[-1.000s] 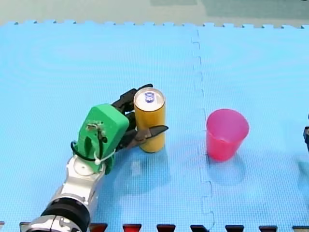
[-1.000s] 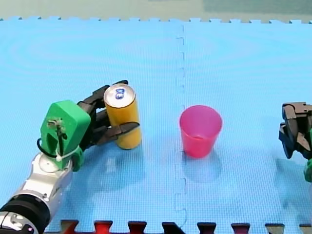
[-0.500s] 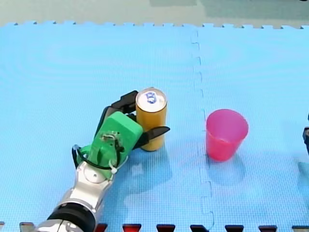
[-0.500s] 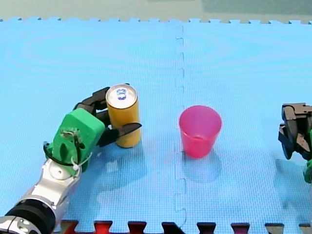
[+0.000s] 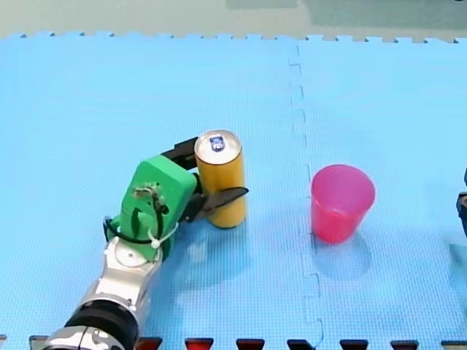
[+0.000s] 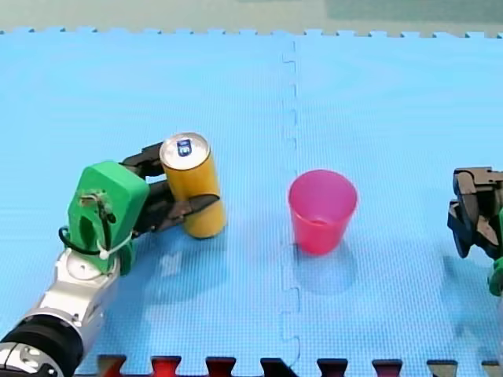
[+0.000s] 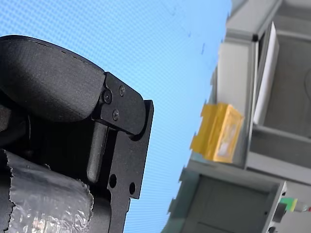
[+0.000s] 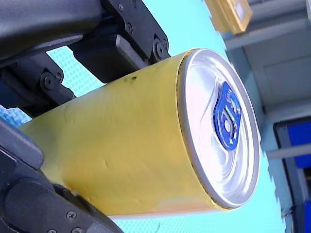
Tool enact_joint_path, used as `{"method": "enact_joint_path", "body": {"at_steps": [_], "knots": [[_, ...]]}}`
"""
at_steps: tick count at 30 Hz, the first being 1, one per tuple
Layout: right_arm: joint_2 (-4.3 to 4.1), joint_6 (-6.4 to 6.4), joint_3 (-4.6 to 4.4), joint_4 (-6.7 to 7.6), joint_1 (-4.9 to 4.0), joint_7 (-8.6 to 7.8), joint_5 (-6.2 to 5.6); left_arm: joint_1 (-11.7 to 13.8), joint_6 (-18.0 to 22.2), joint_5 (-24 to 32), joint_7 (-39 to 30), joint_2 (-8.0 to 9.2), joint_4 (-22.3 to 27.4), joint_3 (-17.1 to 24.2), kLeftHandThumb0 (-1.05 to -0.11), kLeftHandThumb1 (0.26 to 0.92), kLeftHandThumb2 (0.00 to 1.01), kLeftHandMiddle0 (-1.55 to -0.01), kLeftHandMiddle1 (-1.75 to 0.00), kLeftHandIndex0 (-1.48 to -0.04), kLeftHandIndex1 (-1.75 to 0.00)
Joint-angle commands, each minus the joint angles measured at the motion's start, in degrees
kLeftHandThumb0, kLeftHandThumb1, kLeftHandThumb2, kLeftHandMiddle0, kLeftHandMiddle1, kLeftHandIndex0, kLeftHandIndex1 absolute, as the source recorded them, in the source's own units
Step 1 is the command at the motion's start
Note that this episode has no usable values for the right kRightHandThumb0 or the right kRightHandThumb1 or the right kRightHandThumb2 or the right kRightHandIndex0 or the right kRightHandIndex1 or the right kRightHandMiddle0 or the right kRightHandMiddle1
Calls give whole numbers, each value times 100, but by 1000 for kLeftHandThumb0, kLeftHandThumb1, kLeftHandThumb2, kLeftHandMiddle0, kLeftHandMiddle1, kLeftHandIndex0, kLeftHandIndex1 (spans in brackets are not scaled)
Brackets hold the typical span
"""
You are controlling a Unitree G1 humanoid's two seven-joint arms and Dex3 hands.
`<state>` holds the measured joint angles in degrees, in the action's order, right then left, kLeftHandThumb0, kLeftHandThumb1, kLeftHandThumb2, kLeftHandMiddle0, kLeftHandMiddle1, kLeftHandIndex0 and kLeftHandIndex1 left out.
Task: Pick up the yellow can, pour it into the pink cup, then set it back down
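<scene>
**Item 1, left hand** (image 5: 169, 200): closed on the yellow can (image 5: 222, 188). One black finger (image 5: 228, 195) crosses the can's near face and the others wrap its far side. The second wrist view shows the can's body pressed between these fingers.

**Item 2, yellow can:** sits directly ahead of the left palm, inside the grasp. Its long axis is close to upright and runs across the fingers, with the top leaning slightly back toward the palm. The lid and its blue tab face up. Whether the base touches the blue foam mat (image 5: 365, 95) or hangs just above it cannot be told.

**Item 3, pink cup** (image 5: 341, 204): upright with its mouth open upward. It stands beyond the can on the fingertip side of the left hand, well apart from the can. A seam in the mat runs between the two.

**Item 4, right hand** (image 6: 475, 210): far out past the cup from the left hand and holding nothing. Whether it is open or closed cannot be told.

**Assessment:** the grasp phase looks complete. The left hand is the nearer one and already has the can. The pour calls for carrying the can toward the fingertip side until it is over the cup, then tipping its long axis toward the cup's mouth.
</scene>
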<state>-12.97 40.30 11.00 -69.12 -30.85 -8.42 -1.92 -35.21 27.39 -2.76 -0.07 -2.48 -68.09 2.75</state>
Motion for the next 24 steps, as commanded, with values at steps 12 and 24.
{"method": "enact_joint_path", "body": {"at_steps": [12, 24], "knots": [[21, -48, -42, 5, -50, 79, 37, -76, 327, 117, 92, 25, 330, 175, -348, 771, 0, -1372, -11, -1235, -6], [40, -70, -71, 24, -62, 112, 56, -18, 600, -389, 763, 13, 809, -150, -362, 766, 0, -1377, -5, -1238, -1]]}}
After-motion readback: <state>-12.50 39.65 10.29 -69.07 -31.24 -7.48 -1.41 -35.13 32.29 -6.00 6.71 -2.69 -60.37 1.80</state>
